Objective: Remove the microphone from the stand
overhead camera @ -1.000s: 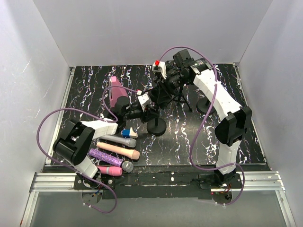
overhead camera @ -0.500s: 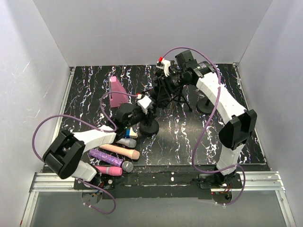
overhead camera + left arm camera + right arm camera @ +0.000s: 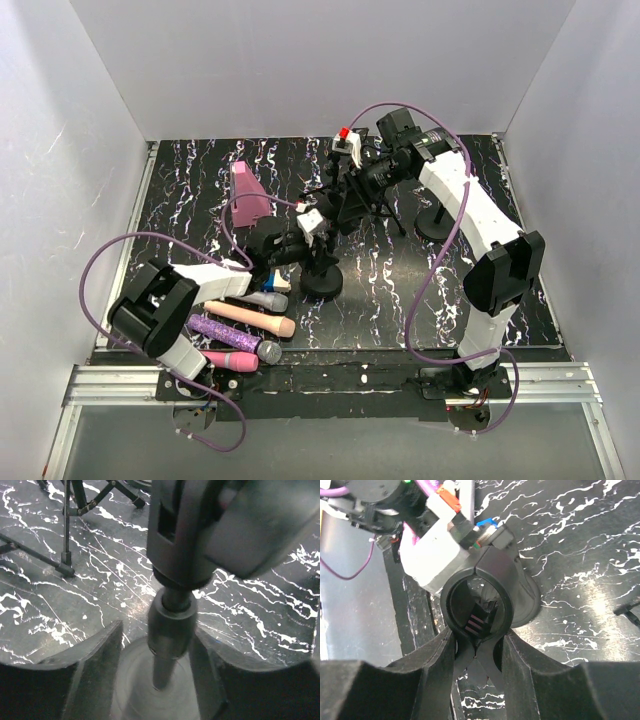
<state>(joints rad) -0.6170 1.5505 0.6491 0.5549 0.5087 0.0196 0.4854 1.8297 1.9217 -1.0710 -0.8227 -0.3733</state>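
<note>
Held up: the black stand (image 3: pixel 322 280) is upright over the middle of the surface (image 3: pixel 370 292), which is dark with white streaks
Foot: the round foot (image 3: pixel 132 680) of the stand is lifted off the surface
Pole: the thin pole (image 3: pixel 169 622) has a thicker collar and goes straight down into the foot
Left pincer: the left pincer (image 3: pixel 156 632) is low by the stand, with its two fingers apart and the pole between them; there is a small gap on each side, so it holds nothing
Right pincer: the right pincer (image 3: pixel 477 635) is up high at the top of the stand, with its two fingers pressed on both sides of the black ring clip (image 3: pixel 492 565)
Inside the clip: something dark with little pink stripes shows in the ring, but I cannot tell if it is a microphone
Lying down: four lie side by side on the surface by the left arm, well apart from the clip: a grey microphone (image 3: pixel 255 298), a peach microphone (image 3: pixel 250 318), a sparkly purple microphone (image 3: pixel 222 330) and a pink microphone (image 3: pixel 232 358)
Nearby: a small blue and white thing (image 3: pixel 272 283) is just beside the grey microphone
Farther back: a black tripod (image 3: pixel 378 207) is behind the stand, and a pink pointy block (image 3: pixel 245 195) is off to the left
</note>
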